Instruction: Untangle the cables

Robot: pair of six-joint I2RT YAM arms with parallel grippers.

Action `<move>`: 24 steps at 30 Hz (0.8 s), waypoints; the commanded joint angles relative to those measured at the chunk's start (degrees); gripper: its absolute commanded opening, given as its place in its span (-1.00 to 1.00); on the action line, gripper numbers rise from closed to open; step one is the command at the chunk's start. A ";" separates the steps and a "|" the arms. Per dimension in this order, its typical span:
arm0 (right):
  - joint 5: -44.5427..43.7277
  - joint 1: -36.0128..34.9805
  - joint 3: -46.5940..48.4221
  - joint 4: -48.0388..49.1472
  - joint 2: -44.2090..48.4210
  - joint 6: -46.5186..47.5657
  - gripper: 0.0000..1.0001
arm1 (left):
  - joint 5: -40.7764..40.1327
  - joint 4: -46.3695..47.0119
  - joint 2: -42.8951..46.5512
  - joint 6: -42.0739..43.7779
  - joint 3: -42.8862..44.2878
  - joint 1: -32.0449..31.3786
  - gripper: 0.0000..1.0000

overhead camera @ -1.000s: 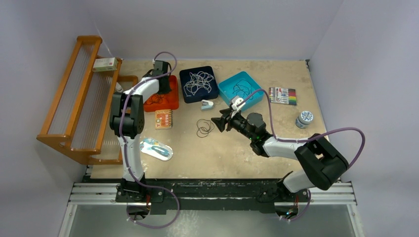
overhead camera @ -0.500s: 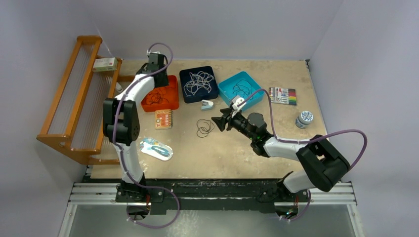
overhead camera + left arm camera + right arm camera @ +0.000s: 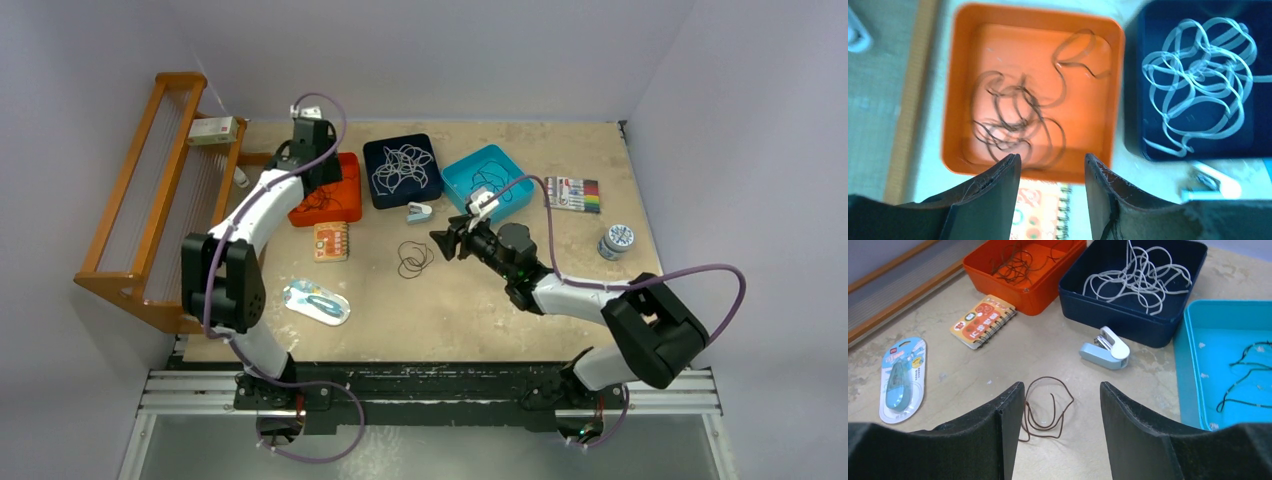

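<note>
Dark brown cables (image 3: 1018,115) lie tangled in the orange tray (image 3: 345,165). White-grey cables (image 3: 1198,85) fill the navy tray (image 3: 372,150). A black cable (image 3: 1245,375) lies in the teal tray (image 3: 455,172). A loose dark brown cable (image 3: 413,258) lies coiled on the table, also in the right wrist view (image 3: 1048,407). My left gripper (image 3: 1051,160) is open and empty above the orange tray's far part, as the top view (image 3: 320,180) shows. My right gripper (image 3: 1062,387) is open and empty, just right of the loose coil in the top view (image 3: 440,243).
A stapler (image 3: 419,212) sits in front of the navy tray. A small notebook (image 3: 332,241) lies below the orange tray. A correction tape pack (image 3: 316,302) is at front left. A wooden rack (image 3: 150,220) stands left. A marker pack (image 3: 572,194) and a small jar (image 3: 615,240) are right.
My left arm's elbow has swung left and the gripper has drawn back toward the orange tray's far left. My right gripper has crept slightly farther from me.
</note>
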State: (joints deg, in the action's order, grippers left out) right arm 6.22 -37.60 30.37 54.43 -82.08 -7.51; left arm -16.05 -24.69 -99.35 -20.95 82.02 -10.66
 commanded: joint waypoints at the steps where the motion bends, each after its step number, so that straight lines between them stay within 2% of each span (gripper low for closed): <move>1: -6.57 -0.36 1.98 -3.12 2.78 -3.94 0.19 | 2.48 5.95 7.35 -2.58 -6.14 -6.28 -0.02; 6: -8.61 0.37 4.04 -12.74 4.03 -7.56 0.20 | 8.36 13.81 13.08 -8.24 -16.54 -11.44 -0.02; 11: -0.60 3.76 7.70 -21.72 1.80 -11.39 0.21 | 9.74 18.26 15.41 -11.08 -23.51 -15.10 -0.02; 19: 12.85 5.34 13.72 -25.30 -8.45 -11.18 0.18 | 9.28 22.59 15.49 -12.03 -28.25 -16.50 -0.03; 24: 13.30 5.31 16.13 -24.90 -13.71 -13.32 0.11 | 9.45 22.89 15.30 -11.00 -28.82 -16.50 -0.04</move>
State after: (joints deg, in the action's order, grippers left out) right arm 16.21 -32.21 43.31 29.61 -94.15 -18.65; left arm -7.18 -6.35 -85.62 -31.88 53.52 -27.14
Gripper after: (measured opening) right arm 0.565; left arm 0.484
